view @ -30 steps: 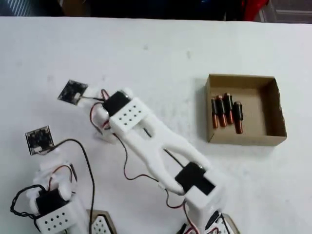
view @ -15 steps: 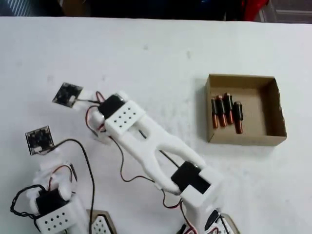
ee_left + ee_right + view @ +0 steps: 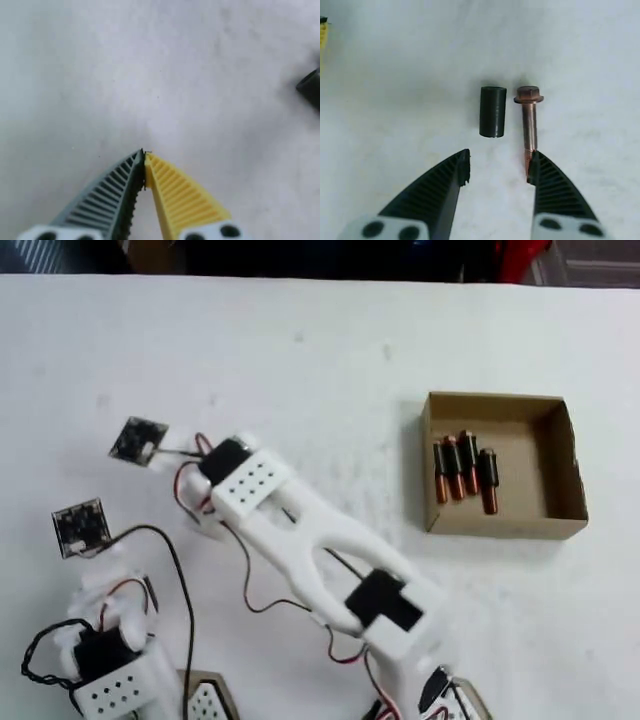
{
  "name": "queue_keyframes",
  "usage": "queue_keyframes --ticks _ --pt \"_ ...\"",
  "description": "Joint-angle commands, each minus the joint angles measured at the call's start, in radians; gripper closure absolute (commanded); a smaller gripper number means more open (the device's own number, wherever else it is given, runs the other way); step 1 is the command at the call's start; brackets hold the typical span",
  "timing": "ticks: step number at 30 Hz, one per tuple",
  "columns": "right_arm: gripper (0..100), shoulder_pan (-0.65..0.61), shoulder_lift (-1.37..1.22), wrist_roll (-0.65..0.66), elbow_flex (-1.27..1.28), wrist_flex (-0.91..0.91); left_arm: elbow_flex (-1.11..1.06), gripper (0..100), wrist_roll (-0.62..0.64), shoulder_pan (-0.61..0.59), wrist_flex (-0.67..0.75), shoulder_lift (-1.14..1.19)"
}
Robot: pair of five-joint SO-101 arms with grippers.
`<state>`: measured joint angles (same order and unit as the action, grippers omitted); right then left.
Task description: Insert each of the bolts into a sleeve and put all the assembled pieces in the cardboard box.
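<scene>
A black sleeve (image 3: 493, 111) and a copper bolt (image 3: 529, 120) lie side by side on the white table, a small gap between them. My right gripper (image 3: 499, 162) hangs open just short of them, and the bolt's threaded end lies at one fingertip (image 3: 535, 162). In the high view the right arm (image 3: 300, 530) stretches from the near edge toward the left and covers both parts. My left gripper (image 3: 145, 152) is shut on nothing above bare table. The cardboard box (image 3: 497, 398) at the right holds several assembled pieces (image 3: 462, 470).
The left arm (image 3: 100, 670) sits folded at the near left corner, with loose cables (image 3: 185, 590) between the two arms. A black piece (image 3: 311, 87) shows at the edge of the left wrist view. White table (image 3: 320, 350) stretches beyond the arms.
The right arm has drawn slightly left and toward the near edge, its wrist camera board shifting with it. The left arm and the box have stayed put.
</scene>
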<state>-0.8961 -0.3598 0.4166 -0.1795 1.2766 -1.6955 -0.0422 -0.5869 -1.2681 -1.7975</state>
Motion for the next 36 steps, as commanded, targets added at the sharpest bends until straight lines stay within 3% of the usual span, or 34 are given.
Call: queue_keyframes --ticks 1,10,26,33,36 --pt "82.9 -0.004 -0.025 0.086 -0.012 -0.038 0.002 98 -0.009 -0.007 -0.006 -0.002" --pt "83.0 -0.03 -0.054 0.112 -0.009 -0.038 0.002 98 -0.006 -0.007 -0.006 -0.002" --pt "83.1 -0.053 -0.17 0.106 -0.008 -0.2 0.002 98 -0.005 -0.007 -0.006 -0.002" --pt "97.1 -0.054 -0.248 0.114 -0.025 -0.223 0.002 98 -0.008 -0.007 -0.006 -0.002" --pt "98.1 -0.053 -0.249 0.107 -0.08 -0.133 0.002 98 -0.009 -0.007 -0.006 -0.002"
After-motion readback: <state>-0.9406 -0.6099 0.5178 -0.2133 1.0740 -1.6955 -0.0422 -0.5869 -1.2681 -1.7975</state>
